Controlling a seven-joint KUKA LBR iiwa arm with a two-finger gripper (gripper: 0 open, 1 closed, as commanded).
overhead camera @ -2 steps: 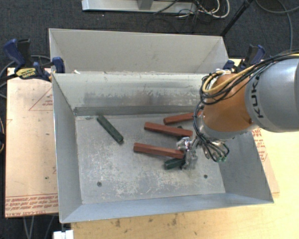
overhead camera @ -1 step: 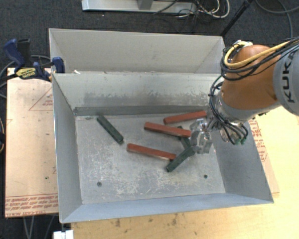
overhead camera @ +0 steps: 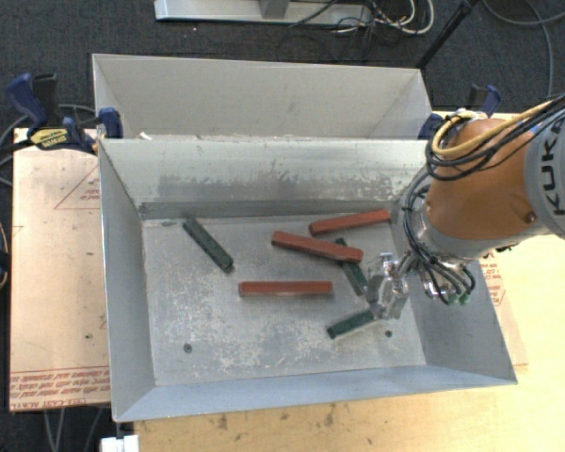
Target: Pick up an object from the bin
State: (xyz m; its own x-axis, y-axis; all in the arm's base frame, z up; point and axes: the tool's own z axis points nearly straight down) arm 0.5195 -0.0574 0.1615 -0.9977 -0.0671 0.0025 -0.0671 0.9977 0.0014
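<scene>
Hovering jaws, bin [overhead camera: 122, 281] right | dark green stick [overhead camera: 350, 325] just lower-left | opening: cannot tell

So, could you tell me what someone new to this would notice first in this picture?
Most likely the bulky orange-covered arm reaching in from the right, its gripper low at the right of the bin, beside a dark green bar. Next, three red-brown bars lie spread mid-bin, with a lone green bar toward the left.
</scene>
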